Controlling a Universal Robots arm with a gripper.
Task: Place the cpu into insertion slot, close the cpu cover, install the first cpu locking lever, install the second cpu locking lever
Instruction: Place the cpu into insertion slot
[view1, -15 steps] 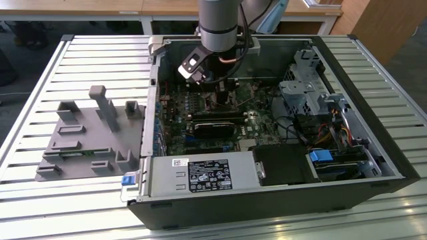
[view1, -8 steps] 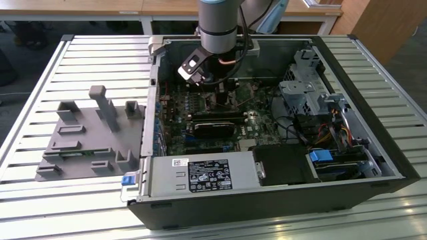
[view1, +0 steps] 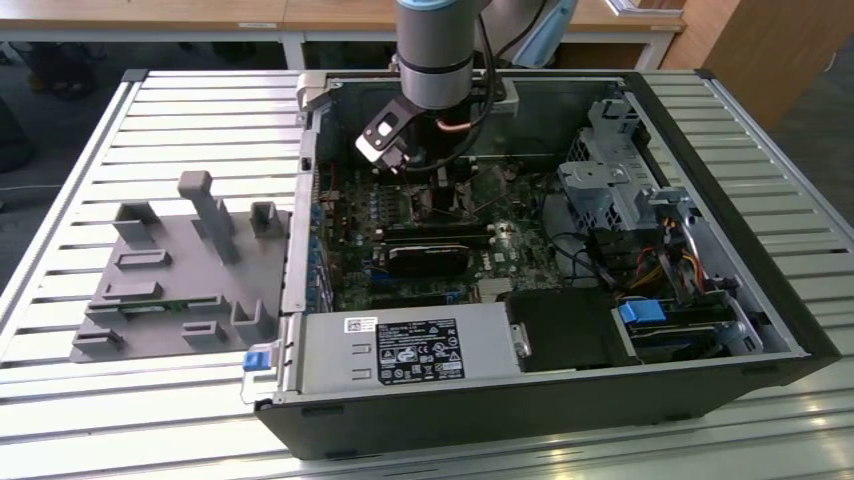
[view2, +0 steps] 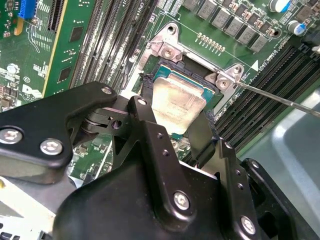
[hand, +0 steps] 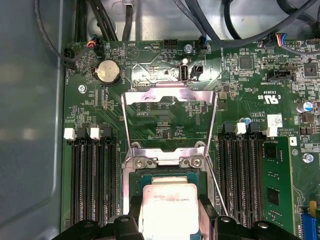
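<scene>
The cpu (view2: 176, 102), a small square chip with a silvery top, sits between my gripper's (view2: 178, 100) black fingers (view2: 145, 117), right over the insertion slot (view2: 162, 75) on the green board. My gripper is shut on it. In the first wrist view the cpu (hand: 169, 200) lies low in the socket opening with the gripper (hand: 170, 212) around it. The cpu cover (hand: 170, 95), a silvery frame with an open window, is flipped back away from the socket. A thin locking lever (hand: 217, 187) stands beside the socket. In the exterior view my gripper (view1: 434, 185) reaches down into the computer case (view1: 747, 200).
Memory slots (hand: 92, 175) flank the socket on both sides. A black heatsink block (view1: 427, 255), the power supply box (view1: 400, 350), a drive cage (view1: 614, 190) and cables (view1: 667, 265) crowd the case. A grey fixture (view1: 174, 270) lies on the slatted table at the exterior view's left.
</scene>
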